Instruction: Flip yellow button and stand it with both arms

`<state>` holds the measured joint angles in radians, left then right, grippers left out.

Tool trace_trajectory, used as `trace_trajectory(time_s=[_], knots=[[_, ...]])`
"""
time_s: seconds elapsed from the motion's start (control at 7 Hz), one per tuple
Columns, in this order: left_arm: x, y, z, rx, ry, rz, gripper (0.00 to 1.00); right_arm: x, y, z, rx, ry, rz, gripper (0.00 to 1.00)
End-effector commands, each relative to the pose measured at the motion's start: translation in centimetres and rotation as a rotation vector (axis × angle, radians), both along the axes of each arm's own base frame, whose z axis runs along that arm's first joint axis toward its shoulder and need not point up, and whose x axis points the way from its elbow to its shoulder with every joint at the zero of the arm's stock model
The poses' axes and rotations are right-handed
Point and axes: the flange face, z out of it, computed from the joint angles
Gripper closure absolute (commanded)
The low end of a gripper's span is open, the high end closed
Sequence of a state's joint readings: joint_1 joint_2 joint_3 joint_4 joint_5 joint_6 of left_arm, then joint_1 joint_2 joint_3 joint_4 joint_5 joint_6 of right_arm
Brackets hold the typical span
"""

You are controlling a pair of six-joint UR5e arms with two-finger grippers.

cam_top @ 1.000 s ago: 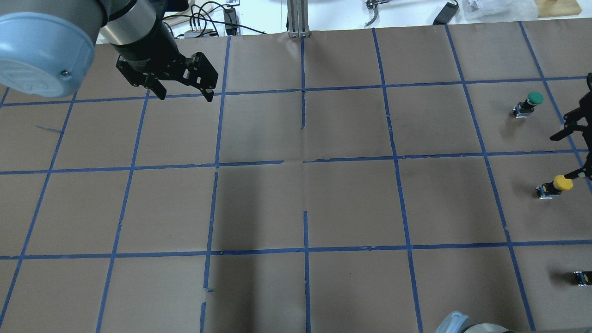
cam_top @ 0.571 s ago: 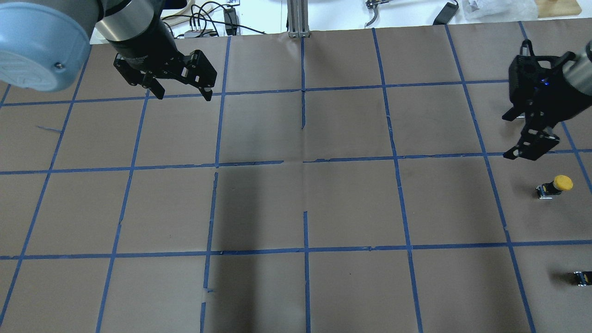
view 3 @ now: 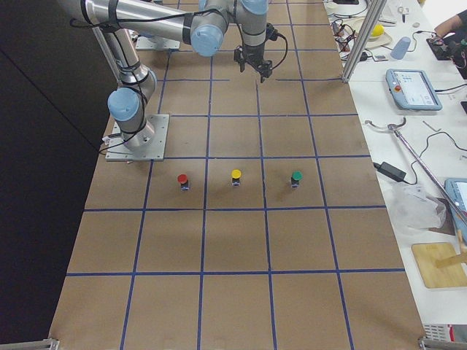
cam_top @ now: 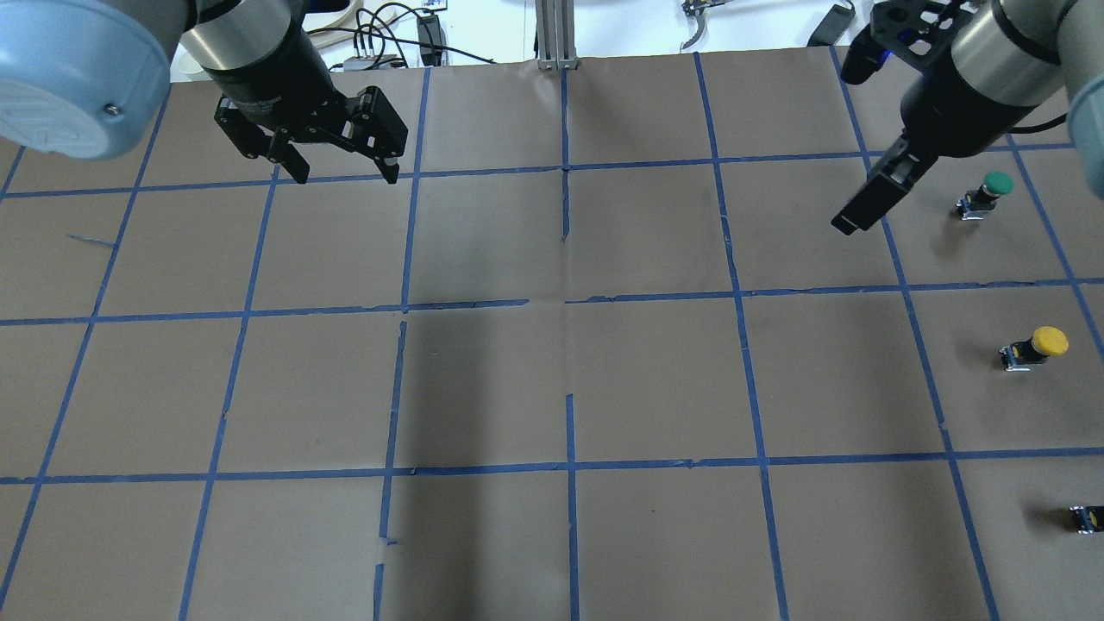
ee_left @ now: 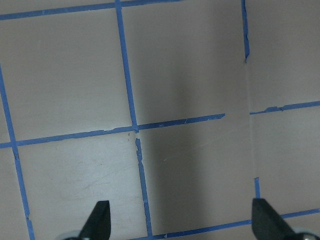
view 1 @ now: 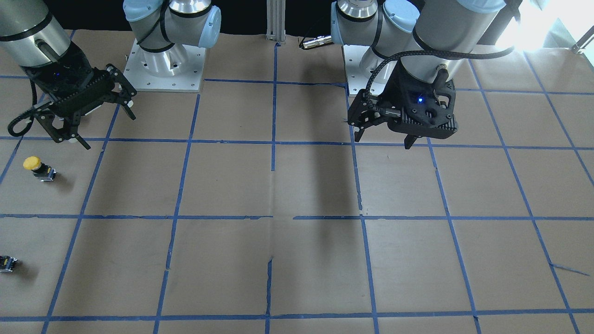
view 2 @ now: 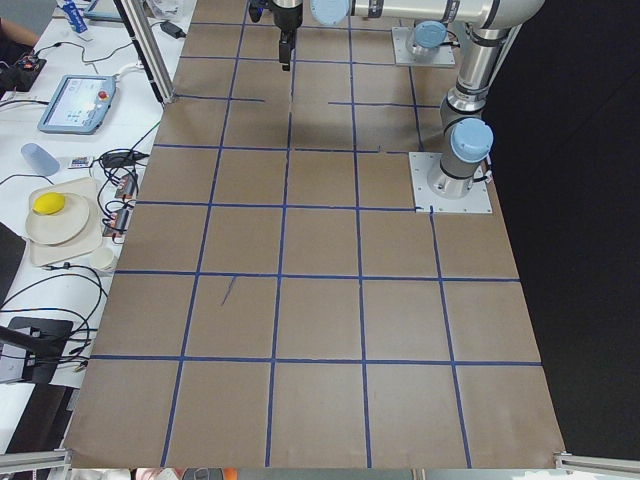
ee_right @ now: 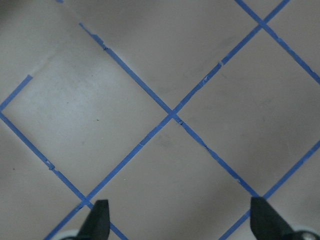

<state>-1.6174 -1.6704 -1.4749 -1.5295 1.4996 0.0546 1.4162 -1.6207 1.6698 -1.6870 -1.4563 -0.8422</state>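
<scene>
Facing the robot, you find the yellow button [view 1: 38, 168] on the paper-covered table [view 1: 315, 260] at the far left of the view. The right gripper [view 1: 110, 131] hangs in the air near it without touching, its fingers spread. The left gripper [view 1: 383, 141] hovers well apart over the other half, likewise spread. From overhead, the yellow button [cam_top: 1038, 347] sits in the right-hand column, between a green button [cam_top: 987, 191] farther from the robot and a small dark switch body [cam_top: 1085, 517] nearer to it, cut by the frame edge. There the right gripper shows edge-on, left of the green button. From the table's left end you see the left gripper only small, over the far squares. From the right end, a red button [view 3: 182, 180], the yellow one and the green one stand in a row, caps up. Each wrist camera shows you fingertips [ee_left: 98, 220] set wide apart over the blue-taped paper.
</scene>
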Motion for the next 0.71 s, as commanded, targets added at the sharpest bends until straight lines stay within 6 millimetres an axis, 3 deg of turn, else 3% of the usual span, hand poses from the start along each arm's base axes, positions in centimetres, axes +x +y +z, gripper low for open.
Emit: trace_trajectory(time_s=[0.0,0.29,0.43,0.57], knots=[[0.0,0.0,0.0,0.004,0.001,0.003,0.0,2.1,0.8,3.9,0.089,0.018,-0.471,0.0],[0.3,1.8,0.8,0.07,-0.016,0.024,0.0,3.4,2.2,6.4,0.195,0.021,-0.743,0.0],[0.6,2.2,0.8,0.096,-0.019,0.029,0.0,5.8,3.1,6.4,0.218,0.038,-0.793,0.0],[1.0,2.8,1.4,0.092,-0.046,0.032,0.0,7.6,3.1,5.1,0.241,0.053,-0.871,0.0]])
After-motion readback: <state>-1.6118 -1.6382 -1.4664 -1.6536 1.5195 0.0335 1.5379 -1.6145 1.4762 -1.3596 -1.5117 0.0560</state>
